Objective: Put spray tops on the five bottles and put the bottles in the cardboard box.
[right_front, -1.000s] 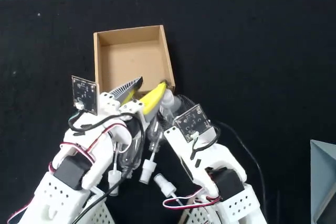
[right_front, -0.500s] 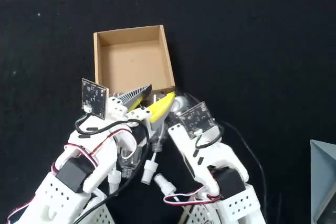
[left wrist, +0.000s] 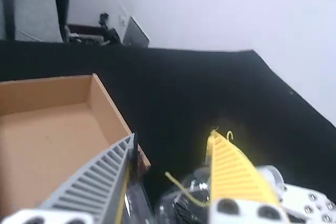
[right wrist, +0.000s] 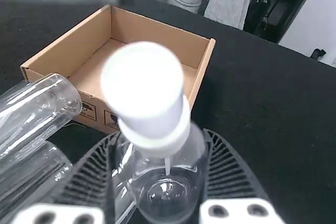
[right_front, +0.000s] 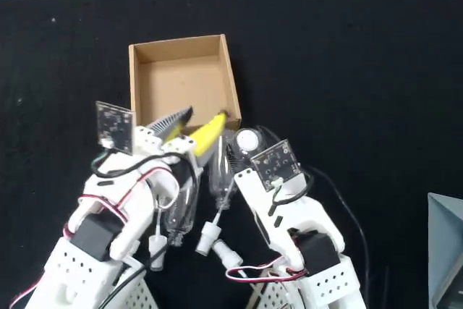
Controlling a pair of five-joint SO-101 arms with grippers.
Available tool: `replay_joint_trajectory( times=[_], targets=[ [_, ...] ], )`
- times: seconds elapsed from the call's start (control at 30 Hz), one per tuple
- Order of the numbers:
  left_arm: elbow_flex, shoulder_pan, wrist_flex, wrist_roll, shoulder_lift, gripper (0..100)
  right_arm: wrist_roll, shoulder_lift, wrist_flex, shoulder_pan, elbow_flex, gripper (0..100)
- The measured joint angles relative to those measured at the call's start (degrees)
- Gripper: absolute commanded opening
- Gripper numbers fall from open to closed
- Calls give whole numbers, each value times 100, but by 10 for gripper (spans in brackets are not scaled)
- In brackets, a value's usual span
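Note:
The cardboard box (right_front: 137,81) stands open, with nothing visible inside it. My right gripper (right_front: 243,154) sits just off the box's near right corner, shut on an upright clear bottle (right wrist: 163,184) capped by a white spray top (right wrist: 144,90). My left gripper (right_front: 206,113), grey and yellow fingered, hangs open over the box's near wall with nothing between its fingers. In the left wrist view the left gripper (left wrist: 172,137) has the box (left wrist: 52,124) beside it. Two uncapped clear bottles (right_front: 181,206) (right_front: 221,175) lie between the arms. Loose spray tops (right_front: 206,236) (right_front: 228,257) (right_front: 155,245) lie nearer the arm bases.
Black cloth covers the table (right_front: 362,70), with free room to the right of and behind the box. A grey bin corner (right_front: 447,244) shows at the right edge. In the right wrist view the two lying bottles (right wrist: 31,108) (right wrist: 26,177) lie in front of the box's near wall (right wrist: 92,111).
My left gripper swung toward the held bottle, then back up over the box's near wall. My right gripper shifted slightly right with its bottle, whose white top now faces up.

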Motion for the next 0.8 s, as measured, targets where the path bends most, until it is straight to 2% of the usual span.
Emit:
replay_joint_trajectory(
  times=[0.47, 0.8],
  targets=[
    [-484, -1345, 149, -879, -9, 202, 0, 0, 0, 53, 0, 82],
    [-70, -2514, 290, -923, 0, 204, 0, 0, 0, 53, 0, 82]
  ],
)
